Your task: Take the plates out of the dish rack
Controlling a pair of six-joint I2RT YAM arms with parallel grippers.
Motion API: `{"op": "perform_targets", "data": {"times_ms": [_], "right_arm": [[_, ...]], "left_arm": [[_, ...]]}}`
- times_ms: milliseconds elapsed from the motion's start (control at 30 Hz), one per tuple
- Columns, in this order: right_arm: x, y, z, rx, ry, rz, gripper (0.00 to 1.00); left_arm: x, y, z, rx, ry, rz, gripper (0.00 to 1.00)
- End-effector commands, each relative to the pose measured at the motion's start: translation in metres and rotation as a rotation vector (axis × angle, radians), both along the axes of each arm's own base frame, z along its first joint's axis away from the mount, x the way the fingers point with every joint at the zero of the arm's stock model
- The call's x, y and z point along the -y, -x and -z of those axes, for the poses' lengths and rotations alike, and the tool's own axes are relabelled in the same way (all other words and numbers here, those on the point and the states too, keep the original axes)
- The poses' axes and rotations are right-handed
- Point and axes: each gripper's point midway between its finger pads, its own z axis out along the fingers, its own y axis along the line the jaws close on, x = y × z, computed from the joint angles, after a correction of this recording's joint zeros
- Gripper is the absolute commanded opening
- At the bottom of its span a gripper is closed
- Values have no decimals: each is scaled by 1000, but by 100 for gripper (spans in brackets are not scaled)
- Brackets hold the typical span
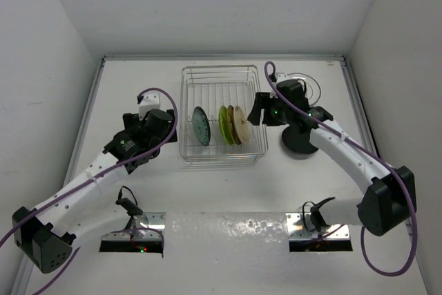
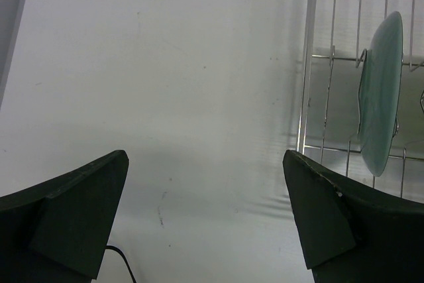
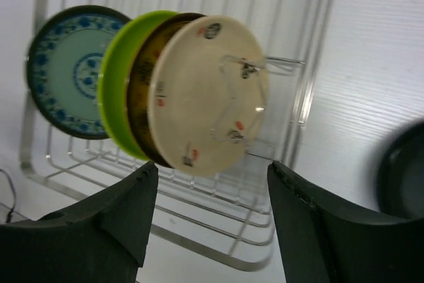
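Observation:
The dish rack is a silver wire basket at the table's middle. Several plates stand on edge in it: a blue-green patterned one, a lime green one, a brown one and a cream one with red marks. My right gripper is open and empty at the rack's right side, facing the cream plate; its jaws stand apart in the right wrist view. My left gripper is open and empty over bare table left of the rack.
A dark plate lies flat on the table right of the rack, partly under my right arm; its edge shows in the right wrist view. The blue-green plate shows edge-on in the left wrist view. White walls enclose the table.

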Motion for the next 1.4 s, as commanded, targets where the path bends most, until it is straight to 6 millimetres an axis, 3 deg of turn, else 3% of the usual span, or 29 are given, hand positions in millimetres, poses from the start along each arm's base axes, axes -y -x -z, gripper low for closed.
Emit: {"op": "perform_targets", "data": {"times_ms": [0,133,400,700,833,900,1067,1200,1333,1367], "right_arm": [[-32,-11,-31,71,-104,-24,65],[-53,-15,-34,81,-124,-54,57],[-88,-23,-15,29,-111,-117,49],[-88,-30,19,-10,-35,-88,39],[-89,-30,32,-34,-29,-83,21],[-92,-30,31,-31,-49,-80,19],[-100,-37,9,6,-108,-70,0],[-104,-41,-16,43,-180,-36,0],[-104,-40,-51,109,-271,-5,0],[-102,-38,-69,142,-293,-4,0]], "left_arm": [[-3,-5,-10,49,26,-25,100],[0,-6,-8,42,27,-15,100],[2,-6,-7,38,30,-5,100],[5,-6,-6,34,38,10,100],[5,-6,-6,34,39,12,100],[4,-6,-7,36,39,11,100],[5,-6,-7,37,38,13,100],[3,-5,-8,42,39,8,100],[3,-5,-8,43,39,8,100],[3,-5,-9,45,39,7,100]]}}
